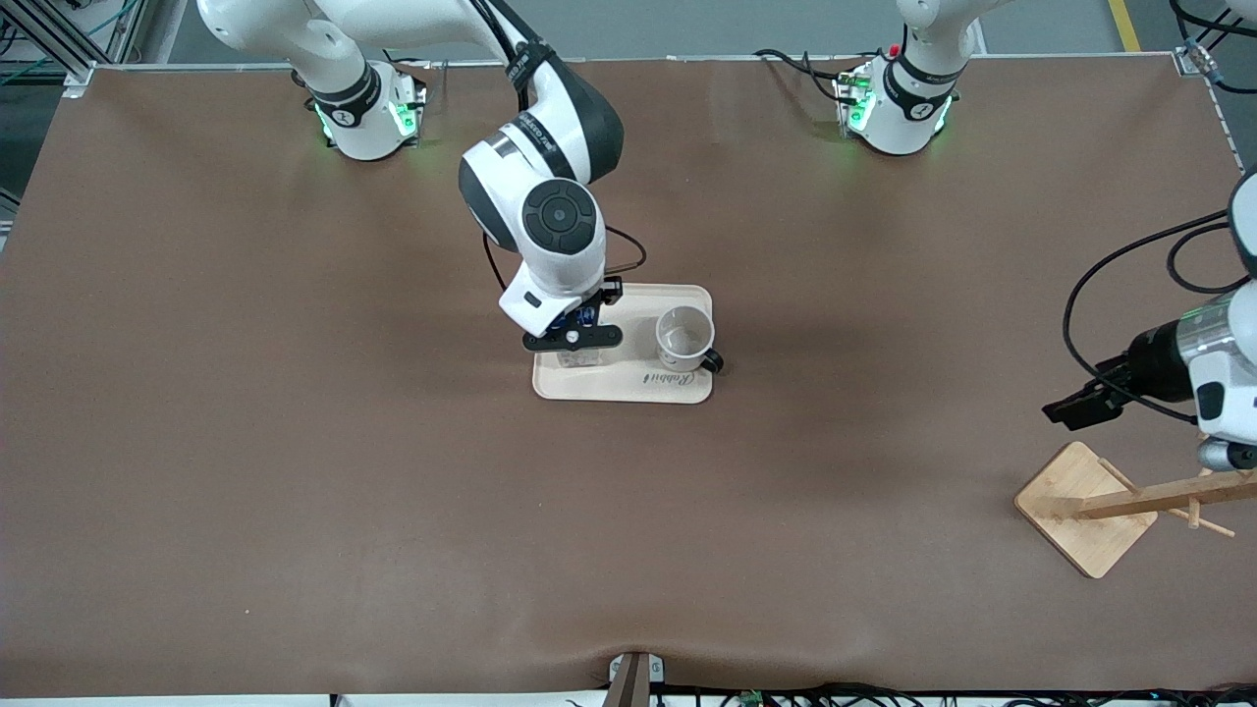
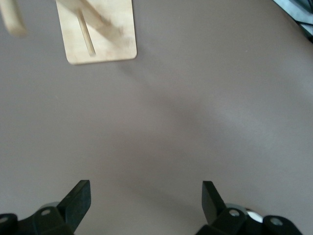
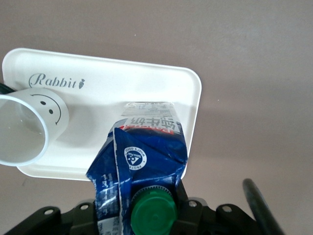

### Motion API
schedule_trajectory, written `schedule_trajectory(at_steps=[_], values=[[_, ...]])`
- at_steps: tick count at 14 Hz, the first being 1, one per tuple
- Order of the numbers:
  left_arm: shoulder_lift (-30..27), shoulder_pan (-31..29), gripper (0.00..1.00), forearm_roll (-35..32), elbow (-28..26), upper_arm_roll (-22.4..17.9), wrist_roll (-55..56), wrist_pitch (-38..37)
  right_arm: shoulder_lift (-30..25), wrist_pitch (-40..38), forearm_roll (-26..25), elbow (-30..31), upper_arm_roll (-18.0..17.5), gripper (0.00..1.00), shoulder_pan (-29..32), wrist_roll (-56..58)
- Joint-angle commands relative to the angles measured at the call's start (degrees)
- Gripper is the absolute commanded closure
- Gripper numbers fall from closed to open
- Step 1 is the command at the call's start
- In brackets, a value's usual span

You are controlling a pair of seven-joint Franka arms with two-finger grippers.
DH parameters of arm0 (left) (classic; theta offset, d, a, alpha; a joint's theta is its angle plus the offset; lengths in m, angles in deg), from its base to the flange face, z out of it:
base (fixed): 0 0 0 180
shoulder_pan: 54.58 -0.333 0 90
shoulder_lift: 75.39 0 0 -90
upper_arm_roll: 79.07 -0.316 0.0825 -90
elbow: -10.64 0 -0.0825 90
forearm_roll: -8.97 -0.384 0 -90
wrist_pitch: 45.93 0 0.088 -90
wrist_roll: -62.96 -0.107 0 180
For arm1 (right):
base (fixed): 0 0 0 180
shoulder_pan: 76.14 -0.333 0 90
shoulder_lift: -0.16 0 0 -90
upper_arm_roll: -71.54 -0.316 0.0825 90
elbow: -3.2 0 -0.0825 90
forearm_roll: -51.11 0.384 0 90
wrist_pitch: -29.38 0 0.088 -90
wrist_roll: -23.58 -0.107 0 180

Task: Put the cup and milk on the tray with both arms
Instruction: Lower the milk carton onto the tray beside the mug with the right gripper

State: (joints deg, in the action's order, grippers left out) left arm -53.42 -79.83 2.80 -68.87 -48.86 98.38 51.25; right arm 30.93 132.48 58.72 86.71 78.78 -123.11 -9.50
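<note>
The cream tray (image 1: 638,304) lies mid-table, printed "Rabbit". A white cup (image 1: 684,337) with a smiley face stands on it at the end toward the left arm, its black handle over the rim. My right gripper (image 1: 574,339) is over the tray's other end, shut on the top of the blue and white milk carton (image 3: 146,152) beside its green cap. The carton's base is down at the tray (image 3: 161,83) beside the cup (image 3: 29,127); whether it touches I cannot tell. My left gripper (image 1: 1070,407) hangs open and empty at the left arm's end of the table.
A wooden rack with a square base (image 1: 1085,511) lies near the left gripper, nearer to the front camera. In the left wrist view that base (image 2: 100,32) shows past the open gripper (image 2: 145,188). Brown tabletop surrounds the tray.
</note>
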Motion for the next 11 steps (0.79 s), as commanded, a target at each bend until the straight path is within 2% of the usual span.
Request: schedule_trajectory(at_steps=[1,3,6,7,8,9,10,11], values=[[-4.47,-1.38,0.00,-1.30,-0.47,0.02,-7.71,-1.29,1.04,0.96,-0.22,-0.02,0.50,1.00,-1.89,-1.46],[-7.54,0.37,0.00,-0.69,-0.74,-3.91,-15.69,-3.03,1.40,1.31,-0.22,-0.02,0.50,1.00,-2.51,-4.78],[-13.00,12.81,0.00,0.02,-1.26,-18.21,-19.51,-5.85,2.19,2.72,-0.22,-0.02,0.50,1.00,-2.60,-5.59],[-14.58,15.21,0.00,0.28,-1.35,-20.43,-19.51,-7.08,2.19,2.72,-0.22,-0.02,0.50,0.95,-2.60,-5.59],[-15.64,15.75,0.00,0.63,-1.61,-20.72,-19.60,-8.05,2.19,2.81,-0.48,-0.02,0.50,0.72,-2.60,-5.59],[-17.04,16.02,0.00,1.42,-2.49,-20.89,-20.73,-8.49,2.19,2.81,-1.10,-0.10,0.58,0.44,-2.60,-5.42],[-18.88,16.72,0.00,2.38,-4.24,-21.42,-23.35,-8.58,2.10,2.81,-1.10,-0.10,0.58,0.07,-2.60,-4.98],[-20.64,17.51,0.00,2.65,-5.91,-23.08,-26.68,-8.58,2.10,2.72,-1.45,-0.10,0.58,0.00,-2.60,-4.80]])
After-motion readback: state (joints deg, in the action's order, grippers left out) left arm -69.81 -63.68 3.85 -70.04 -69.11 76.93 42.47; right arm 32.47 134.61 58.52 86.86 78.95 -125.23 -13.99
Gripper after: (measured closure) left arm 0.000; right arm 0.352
